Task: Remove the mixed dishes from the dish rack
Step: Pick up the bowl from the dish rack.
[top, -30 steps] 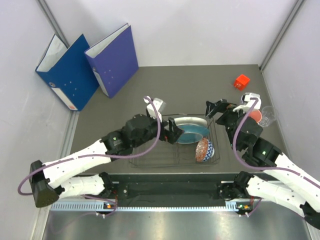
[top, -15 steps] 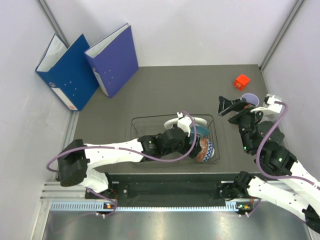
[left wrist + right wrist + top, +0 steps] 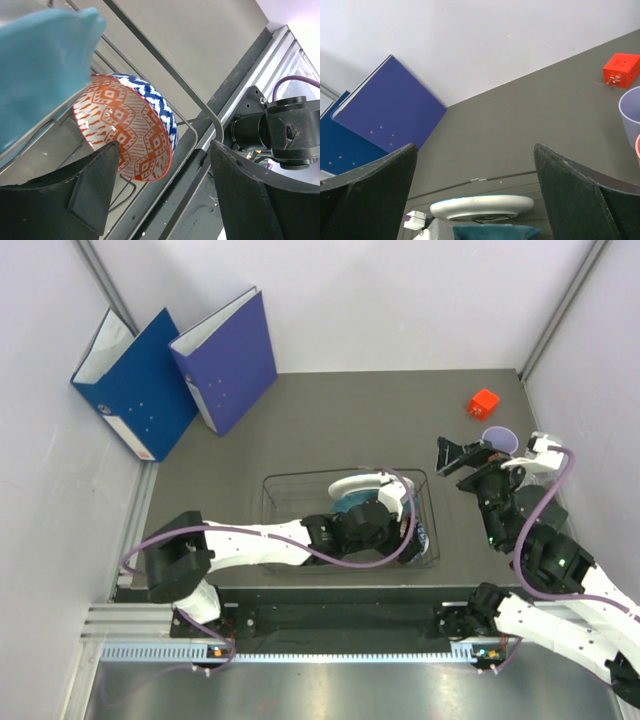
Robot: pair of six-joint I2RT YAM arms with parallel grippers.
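Holding three dishes, the dish rack [image 3: 285, 502] carries one white plate [image 3: 345, 483], one teal plate [image 3: 40, 75] and one red-patterned bowl [image 3: 125, 130]. One lavender cup [image 3: 498, 438] stands outside on the table. The left gripper [image 3: 165, 185] gapes wide at the bowl; the right gripper [image 3: 480, 200] is wide and empty.

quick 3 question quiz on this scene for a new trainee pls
1. True or false: the right gripper is open and empty.
2. Which dish sits between the fingers of the left gripper? A teal plate, B red-patterned bowl, C lavender cup.
3. Fill in: the small red block lies ___ the dish rack (inside/outside).

Key: 1 true; 2 B; 3 outside.
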